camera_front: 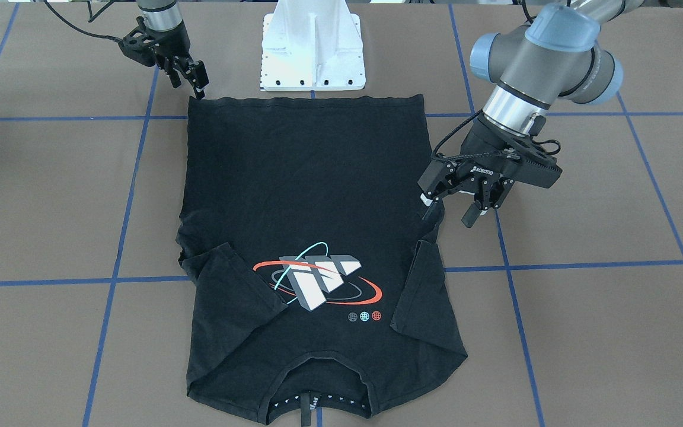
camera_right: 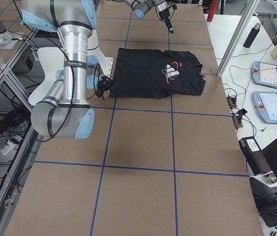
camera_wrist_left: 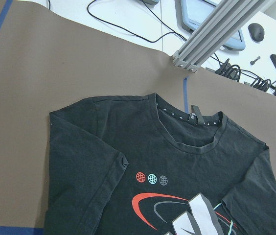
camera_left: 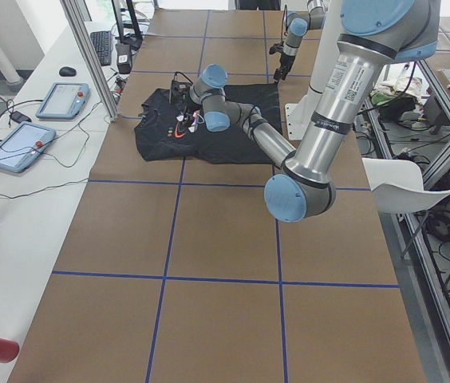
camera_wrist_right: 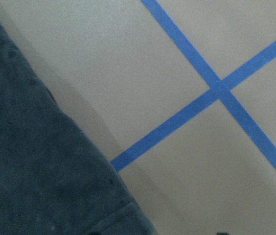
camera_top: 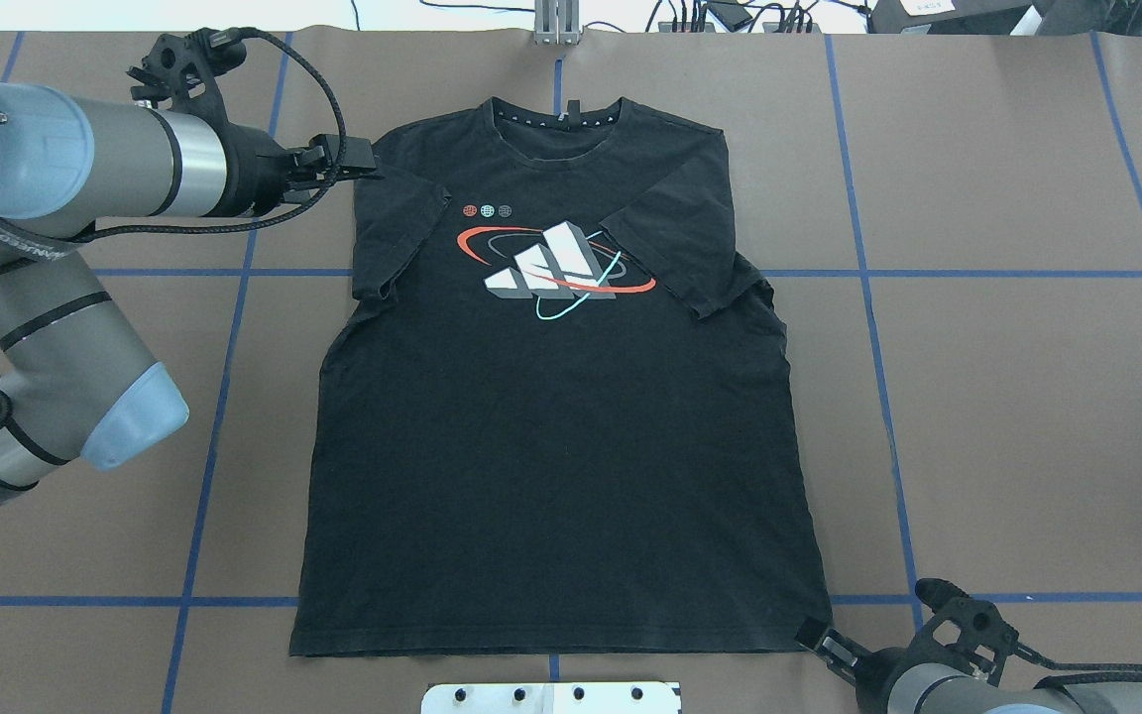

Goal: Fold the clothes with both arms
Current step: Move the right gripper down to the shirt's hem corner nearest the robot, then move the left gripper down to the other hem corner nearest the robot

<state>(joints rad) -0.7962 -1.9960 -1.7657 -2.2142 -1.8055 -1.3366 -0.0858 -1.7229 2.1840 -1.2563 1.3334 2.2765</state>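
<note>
- Surface (camera_top: 977, 397): brown, with a blue tape grid.
- Left arm (camera_top: 65, 169): comes in from the surface's left edge and reaches toward the far-left part of the shirt.
- Right arm (camera_top: 938, 689): low at the near edge, toward the near-right corner; only the wrist end shows in the overhead view.
- T-shirt (camera_top: 551, 446): black, lying flat and print-up in the middle of the surface. The hem runs along the near edge by the robot and the collar (camera_top: 556, 117) points to the far edge. Both short sleeves are folded in over the chest.
- Pedestal base (camera_front: 313, 47): white, at the middle of the near edge, just beside the hem.
- Left jaws: released and spread wide, above the shirt's left side seam by the folded sleeve. The tips are well clear of the fabric, not touching it.
- Right jaws: look parted, gripping nothing, just beside the hem's right corner.
- Graphic (camera_top: 556, 268): grey-white bars ringed by red and teal ellipses, on the chest between the sleeves.
- Three small globe marks (camera_top: 487, 210): between the graphic and the collar.
</note>
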